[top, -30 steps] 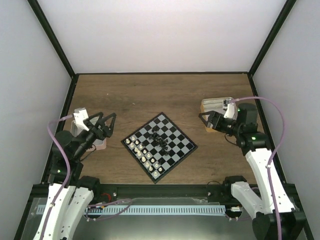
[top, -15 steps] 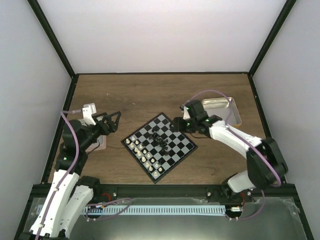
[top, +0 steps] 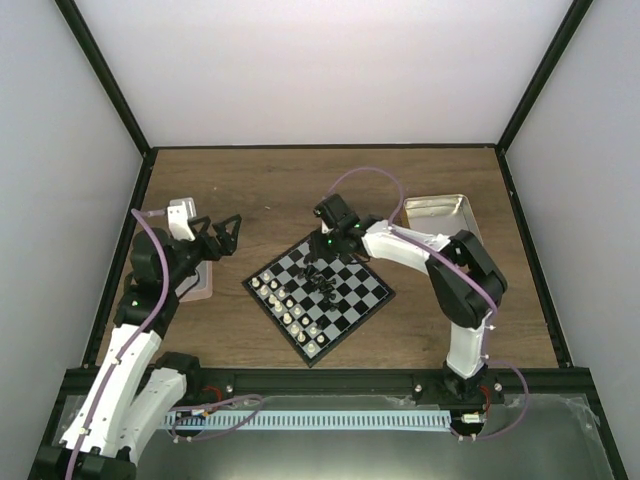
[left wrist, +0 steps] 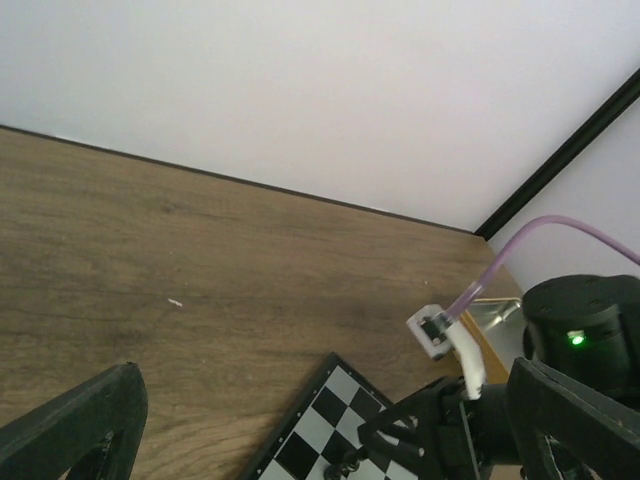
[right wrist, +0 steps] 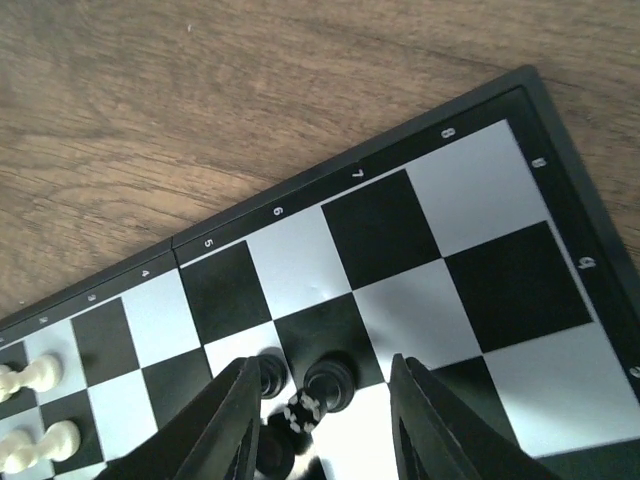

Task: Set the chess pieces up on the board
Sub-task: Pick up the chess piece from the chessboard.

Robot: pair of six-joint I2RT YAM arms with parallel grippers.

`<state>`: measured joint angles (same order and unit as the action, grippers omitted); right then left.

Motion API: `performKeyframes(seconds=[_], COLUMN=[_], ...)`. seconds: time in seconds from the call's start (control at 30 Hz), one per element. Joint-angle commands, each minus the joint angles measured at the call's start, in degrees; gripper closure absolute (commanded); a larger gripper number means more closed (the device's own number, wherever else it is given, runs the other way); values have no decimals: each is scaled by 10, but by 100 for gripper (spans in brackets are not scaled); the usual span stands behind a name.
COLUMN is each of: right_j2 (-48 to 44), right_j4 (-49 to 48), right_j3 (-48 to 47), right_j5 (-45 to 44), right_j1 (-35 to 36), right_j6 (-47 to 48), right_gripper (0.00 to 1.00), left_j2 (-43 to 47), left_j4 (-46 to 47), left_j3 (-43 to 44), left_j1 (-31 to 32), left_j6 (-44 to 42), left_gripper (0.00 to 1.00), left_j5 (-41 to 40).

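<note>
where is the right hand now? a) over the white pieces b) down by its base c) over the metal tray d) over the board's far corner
d: the right hand hangs open over the board near its far corner, black pieces between its fingers.

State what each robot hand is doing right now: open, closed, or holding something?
Left hand: open, holding nothing.
Right hand: open, holding nothing, above black chess pieces on the board.

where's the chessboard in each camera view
top external: board at table centre, turned like a diamond
left wrist: board's far corner at the bottom edge, right of middle
right wrist: board fills the lower half
shared landmark: black pieces beside the right fingers
</note>
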<state>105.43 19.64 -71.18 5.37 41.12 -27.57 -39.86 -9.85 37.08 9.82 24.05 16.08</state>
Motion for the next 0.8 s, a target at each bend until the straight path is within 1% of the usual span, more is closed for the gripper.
performKeyframes(seconds=[0.0,0.1,0.13,0.2,0.3,0.4,0.6,0.77], right_j2=[27,51,55,61,61,68,76,76], right_j4=[22,42,48,56,58,67,73,75], right_j3=[-47,-73,-77,-80,-80,-84,-83,-81], right_j5=[-35,-55,-64,-97,-117,-124,-105,-116], right_j1=[23,35,37,41,43,44,47,48], right_j6=[20,22,20,9,2,0,4,-1], right_gripper=[63,63,64,72,74,75,79,81], left_j2=[6,7,8,11,15,16,14,5], left_j4=[14,15,14,11,9,9,9,5], left_j3=[15,15,15,17,17,17,17,20], left_j1=[-3,-3,-3,-3,-2,-3,-3,-4], left_j6=[-19,-19,-19,-21,-24,-25,-24,-23], left_gripper=[0,0,0,0,0,0,0,0], left_j5=[2,8,8,6,2,2,3,10])
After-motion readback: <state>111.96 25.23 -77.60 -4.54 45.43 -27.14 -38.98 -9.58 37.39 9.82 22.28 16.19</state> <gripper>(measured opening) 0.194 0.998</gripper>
